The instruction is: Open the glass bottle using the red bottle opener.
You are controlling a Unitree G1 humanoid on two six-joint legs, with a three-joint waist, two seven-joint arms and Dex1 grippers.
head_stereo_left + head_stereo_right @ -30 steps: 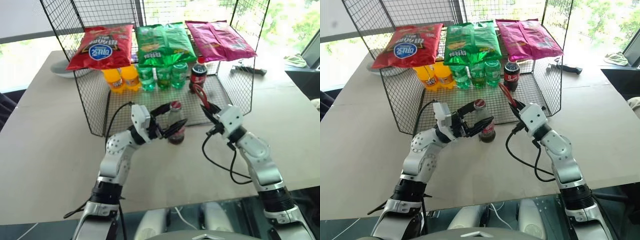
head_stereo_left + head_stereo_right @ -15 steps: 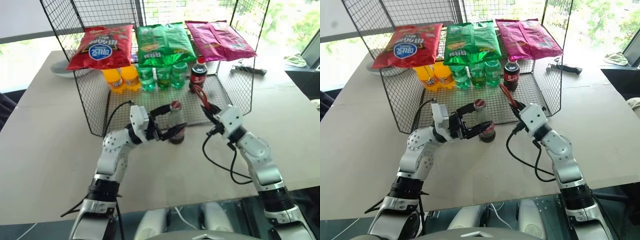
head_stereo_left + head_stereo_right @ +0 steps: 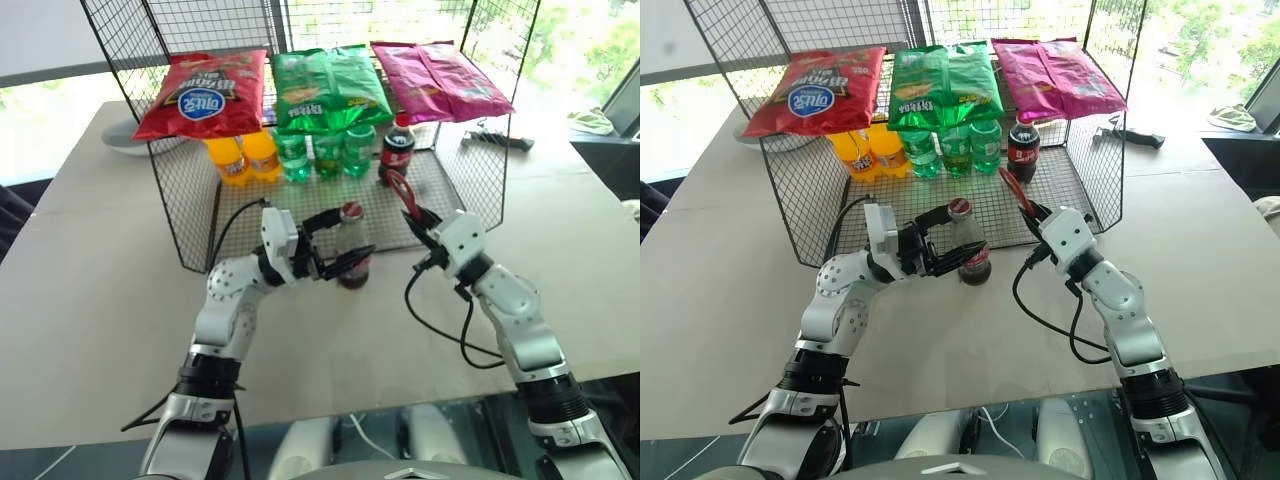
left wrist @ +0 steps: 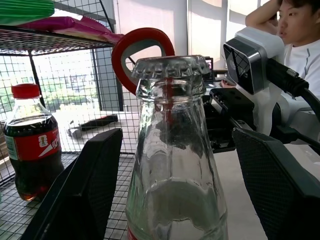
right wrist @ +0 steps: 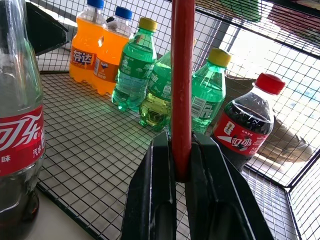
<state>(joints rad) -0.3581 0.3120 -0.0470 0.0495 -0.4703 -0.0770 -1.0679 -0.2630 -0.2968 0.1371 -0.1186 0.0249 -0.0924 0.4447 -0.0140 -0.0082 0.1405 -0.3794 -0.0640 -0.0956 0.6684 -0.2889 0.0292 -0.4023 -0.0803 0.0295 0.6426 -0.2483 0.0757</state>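
The glass bottle (image 3: 351,226) stands upright on the table in front of the wire rack, its red crown cap (image 4: 170,66) still on. My left gripper (image 3: 353,234) reaches in from the left. Its two black fingers (image 4: 85,190) stand part open on either side of the bottle. To the right of the bottle, my right gripper (image 3: 416,216) is shut on the slim handle of the red bottle opener (image 5: 182,75). The opener points up and away, and its ring head (image 3: 397,187) is a short way right of the cap, not touching it.
The wire rack (image 3: 190,200) behind holds orange bottles (image 3: 240,155), green bottles (image 3: 325,152) and a plastic cola bottle (image 3: 397,148). Chip bags (image 3: 330,88) lie on top. A dark tool (image 3: 497,140) lies at the back right. A person (image 4: 300,35) sits beyond.
My left wrist has turned a little around the bottle and its elbow has swung left. The bottle, the opener and my right arm have stayed put.
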